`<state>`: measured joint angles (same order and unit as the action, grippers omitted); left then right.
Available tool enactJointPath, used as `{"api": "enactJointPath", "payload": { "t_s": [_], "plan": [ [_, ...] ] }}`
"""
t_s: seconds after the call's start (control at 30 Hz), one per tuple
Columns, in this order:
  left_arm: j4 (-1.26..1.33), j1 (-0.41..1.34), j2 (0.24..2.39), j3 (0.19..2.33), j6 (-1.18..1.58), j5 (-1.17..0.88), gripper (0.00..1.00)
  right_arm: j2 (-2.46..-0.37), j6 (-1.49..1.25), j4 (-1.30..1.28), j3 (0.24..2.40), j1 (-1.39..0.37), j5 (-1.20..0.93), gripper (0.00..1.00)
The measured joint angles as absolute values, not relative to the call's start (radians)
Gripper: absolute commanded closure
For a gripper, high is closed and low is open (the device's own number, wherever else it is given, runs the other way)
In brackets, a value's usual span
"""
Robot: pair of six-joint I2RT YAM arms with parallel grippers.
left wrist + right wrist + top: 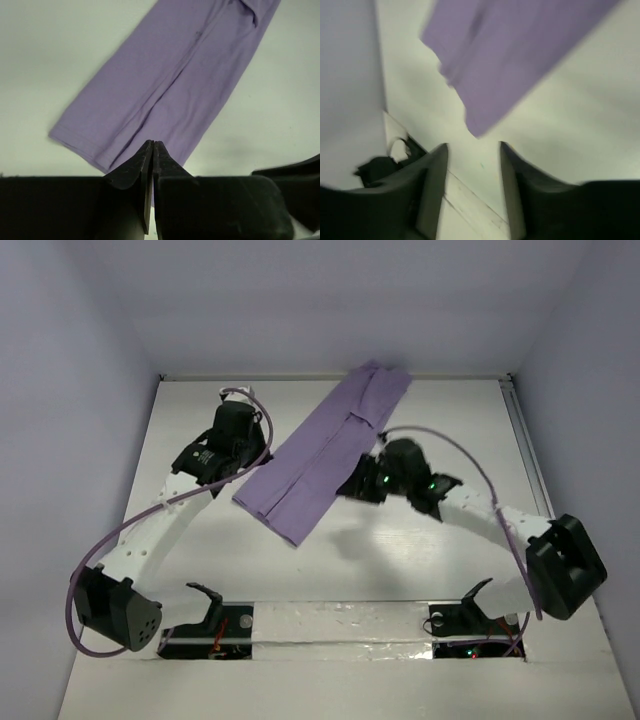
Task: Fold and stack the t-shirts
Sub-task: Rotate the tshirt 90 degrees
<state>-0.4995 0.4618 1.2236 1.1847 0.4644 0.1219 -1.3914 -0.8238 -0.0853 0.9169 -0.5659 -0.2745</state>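
Note:
The lavender-purple t-shirt (pixel 322 452) lies on the white table, folded lengthwise into a long strip that runs from the far middle towards the near left. My left gripper (pixel 262 448) is shut and empty, by the strip's left edge near its lower end; in the left wrist view its closed tips (pixel 152 144) hover over the shirt (pixel 170 85). My right gripper (pixel 352 483) is open and empty beside the strip's right edge. In the blurred right wrist view its fingers (pixel 436 165) are spread above bare table, with the shirt's (pixel 510 55) corner just beyond them.
White walls close the table at the back and sides (pixel 300 300). A taped strip (pixel 340 625) runs along the near edge between the arm bases. The left arm's purple cable (pixel 110 540) and the right arm's cable (pixel 470 465) loop over the table.

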Motion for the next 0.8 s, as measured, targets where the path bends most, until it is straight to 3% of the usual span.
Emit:
{"api": "enactJointPath", "payload": {
  "t_s": [0.07,0.17,0.33,0.43,0.47,0.57,0.7,0.8],
  "plan": [
    [-0.498,0.419,1.224,1.185,0.458,0.110,1.00,-1.402,-0.885,-0.038,0.798,-0.674,-0.259,0.37],
    [-0.498,0.353,1.223,1.184,0.448,0.088,1.00,-1.482,-0.982,-0.028,0.688,-0.743,-0.226,0.36],
    [-0.486,0.283,1.205,1.129,0.426,0.049,0.97,-1.640,-1.100,0.099,0.739,-0.796,-0.182,0.41],
    [-0.483,0.271,1.184,1.084,0.416,0.010,0.84,-1.768,-1.169,0.215,0.815,-0.822,-0.183,0.52],
    [-0.483,0.271,1.174,1.069,0.415,0.001,0.83,-1.806,-1.189,0.255,0.839,-0.828,-0.185,0.79],
    [-0.486,0.271,1.143,1.036,0.411,-0.025,0.75,-1.910,-1.254,0.343,0.876,-0.834,-0.191,1.00],
    [-0.484,0.266,1.107,1.003,0.405,-0.056,0.60,-1.882,-1.310,0.406,0.801,-0.834,-0.182,1.00],
    [-0.478,0.264,1.102,0.975,0.406,-0.097,0.52,-1.705,-1.310,0.333,0.641,-0.834,-0.134,1.00]
  ]
}}
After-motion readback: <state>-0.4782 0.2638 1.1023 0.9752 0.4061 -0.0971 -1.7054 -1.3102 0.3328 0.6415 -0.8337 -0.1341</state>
